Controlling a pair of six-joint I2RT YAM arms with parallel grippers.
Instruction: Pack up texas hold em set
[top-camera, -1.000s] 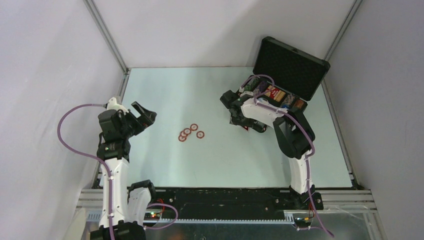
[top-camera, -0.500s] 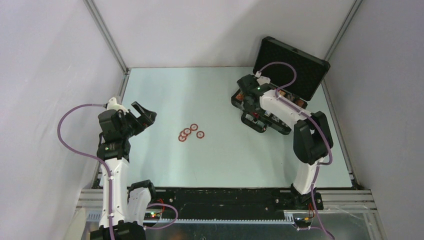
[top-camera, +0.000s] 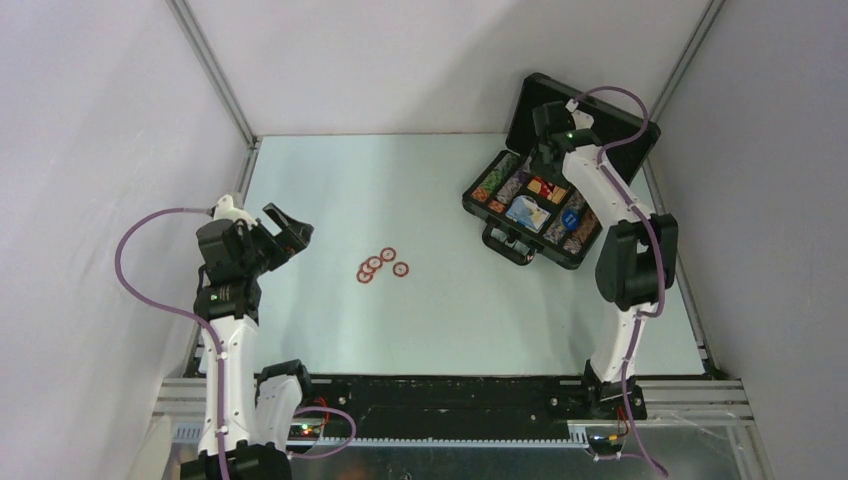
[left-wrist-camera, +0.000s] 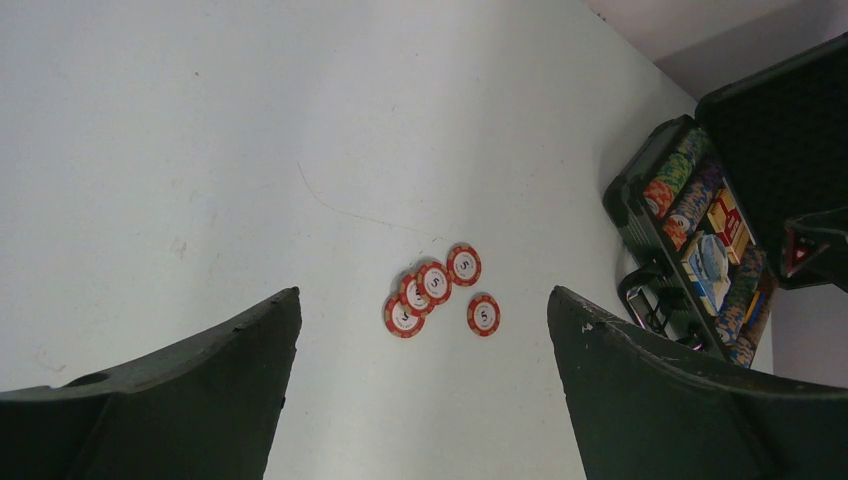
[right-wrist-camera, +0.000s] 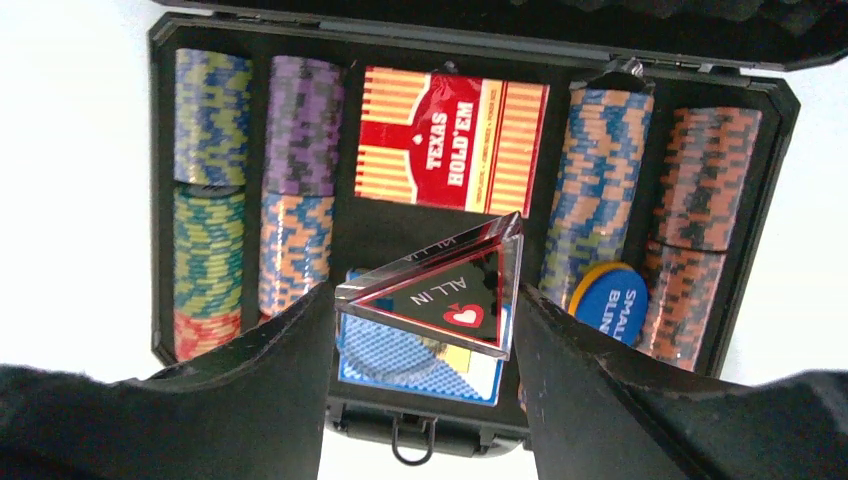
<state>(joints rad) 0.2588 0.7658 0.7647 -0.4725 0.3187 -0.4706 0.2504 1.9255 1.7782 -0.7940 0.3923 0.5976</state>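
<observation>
Clamped in right gripper (right-wrist-camera: 425, 300) above open black foam-lidded case (right-wrist-camera: 163, 150) at far right: black triangular clear-rimmed plastic marker (right-wrist-camera: 450, 290). Likely light, stiff, slick; best squeezed squarely to stop pivoting. Left gripper (top-camera: 290, 228) spread wide, empty, at left; loose red-white round chips (top-camera: 380, 265) mid-table.

Lab: white-walled, aluminium-framed enclosure (top-camera: 430, 60)

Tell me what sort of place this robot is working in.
Probably a lab test cell: plain white panels in a metal frame box in a pale table, a left arm and right arm are bolted at its near edge, and the only props are a poker case and loose chips.
</observation>
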